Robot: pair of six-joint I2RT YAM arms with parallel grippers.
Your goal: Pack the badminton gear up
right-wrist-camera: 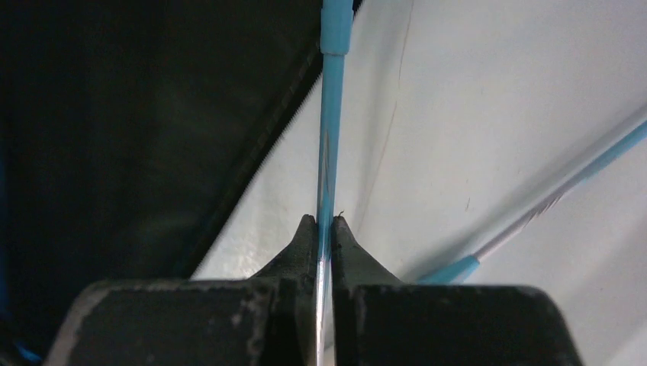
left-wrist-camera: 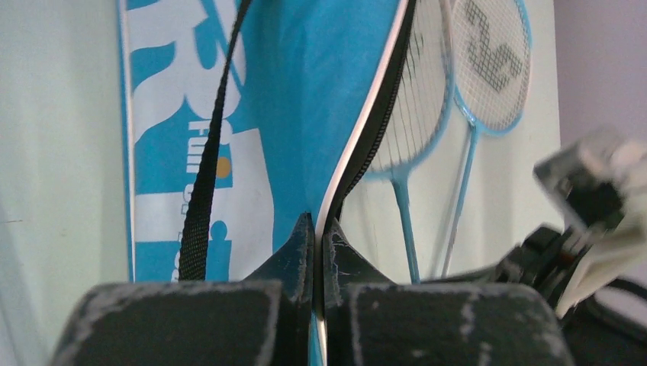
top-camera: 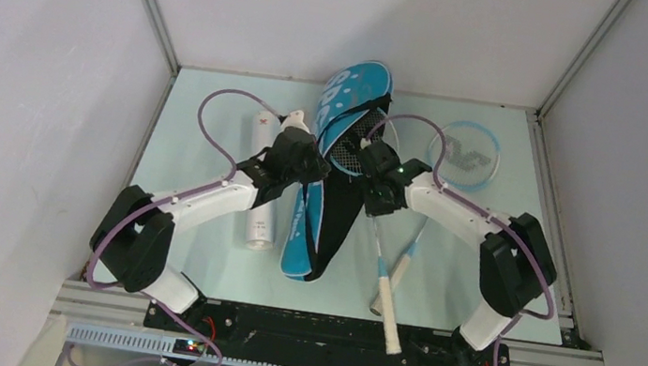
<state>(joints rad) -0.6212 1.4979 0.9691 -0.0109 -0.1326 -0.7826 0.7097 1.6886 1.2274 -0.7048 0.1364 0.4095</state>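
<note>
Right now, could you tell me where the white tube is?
Top view: the white tube lies left of the blue bag, partly under the left arm.

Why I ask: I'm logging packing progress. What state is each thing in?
Bag: open, one edge pinched.
Held racket: head at bag mouth, handle out.
Other racket: lying flat, outside bag.
Tube: lying flat, outside bag.
Left tool: shut on bag edge.
Right tool: shut on held racket's shaft.
</note>
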